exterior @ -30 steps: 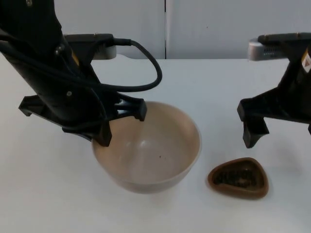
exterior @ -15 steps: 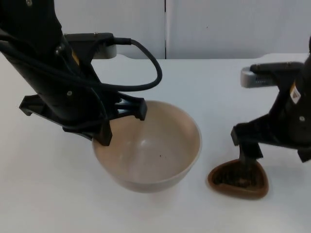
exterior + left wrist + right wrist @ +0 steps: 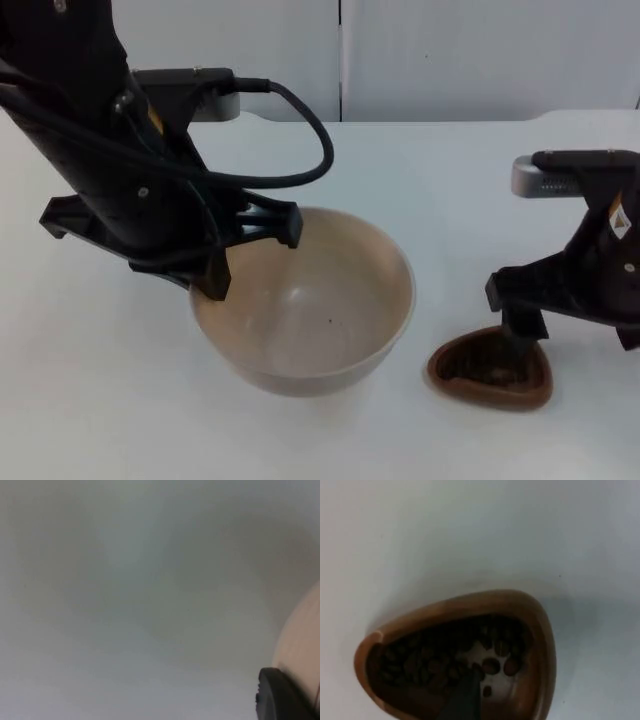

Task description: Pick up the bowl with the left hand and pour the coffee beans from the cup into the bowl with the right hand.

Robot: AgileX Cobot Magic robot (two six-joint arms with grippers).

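Note:
A beige bowl [image 3: 320,320] hangs tilted under my left gripper [image 3: 250,262], which is shut on its left rim. The bowl's outer wall [image 3: 302,640] lies against a black fingertip [image 3: 280,695] in the left wrist view. To the bowl's right a small brown rounded-triangle cup [image 3: 490,368] stands on the table with coffee beans [image 3: 430,665] inside. My right gripper [image 3: 575,335] is low over the cup and open. One finger [image 3: 465,700] reaches down among the beans inside the cup's rim [image 3: 540,630]. The other finger is hidden.
The white table [image 3: 440,190] runs back to the grey partition wall [image 3: 450,60]. The left arm [image 3: 110,150] covers the table's left side.
My right gripper has come down and toward the cup, and one finger now dips inside it. The left arm and the bowl have not moved.

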